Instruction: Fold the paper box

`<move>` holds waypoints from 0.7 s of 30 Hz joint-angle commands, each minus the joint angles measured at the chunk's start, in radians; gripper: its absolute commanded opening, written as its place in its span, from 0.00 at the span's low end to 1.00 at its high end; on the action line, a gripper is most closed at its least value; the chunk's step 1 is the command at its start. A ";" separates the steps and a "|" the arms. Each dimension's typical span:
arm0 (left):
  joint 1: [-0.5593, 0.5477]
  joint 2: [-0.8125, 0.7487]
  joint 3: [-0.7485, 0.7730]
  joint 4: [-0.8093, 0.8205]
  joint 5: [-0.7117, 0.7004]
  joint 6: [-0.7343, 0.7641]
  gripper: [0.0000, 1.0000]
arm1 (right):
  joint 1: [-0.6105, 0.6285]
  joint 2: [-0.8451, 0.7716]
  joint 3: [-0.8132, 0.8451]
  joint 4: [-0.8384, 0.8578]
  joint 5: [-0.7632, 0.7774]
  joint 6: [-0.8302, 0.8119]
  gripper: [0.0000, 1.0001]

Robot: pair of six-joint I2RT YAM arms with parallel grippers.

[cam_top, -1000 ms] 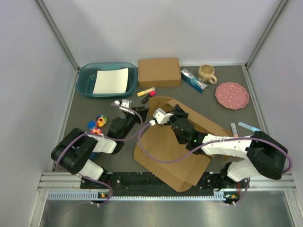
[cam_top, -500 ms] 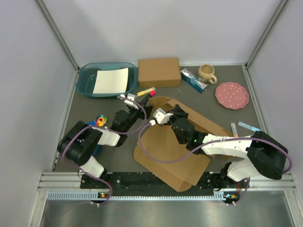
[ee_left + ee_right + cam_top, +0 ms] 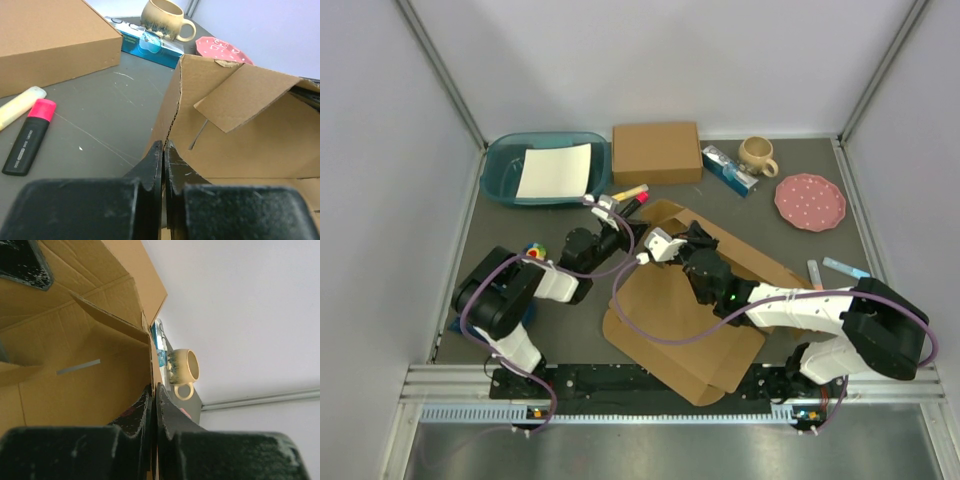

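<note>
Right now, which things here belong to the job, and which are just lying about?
In the job: paper box; left fingers and right fingers, both pinching its raised edges.
Lying about: closed brown box, teal tub, white sheet, mug, pink plate, blue packet, yellow marker, pink-capped marker.

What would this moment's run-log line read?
stage: folding underway | left fingers: shut on paper box wall edge | right fingers: shut on upright wall | box: partly folded, rest flat

White-and-black arms (image 3: 800, 305), purple cables (image 3: 650, 335)
</note>
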 commanded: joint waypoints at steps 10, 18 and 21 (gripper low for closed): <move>-0.056 -0.205 -0.138 0.149 -0.012 -0.119 0.00 | -0.006 0.048 0.021 -0.090 0.067 -0.018 0.00; -0.148 -0.249 -0.158 0.135 -0.061 -0.113 0.00 | -0.002 0.068 0.022 -0.082 0.098 -0.024 0.00; -0.193 -0.233 -0.167 0.147 -0.096 -0.096 0.00 | 0.004 0.072 0.019 -0.078 0.110 -0.021 0.00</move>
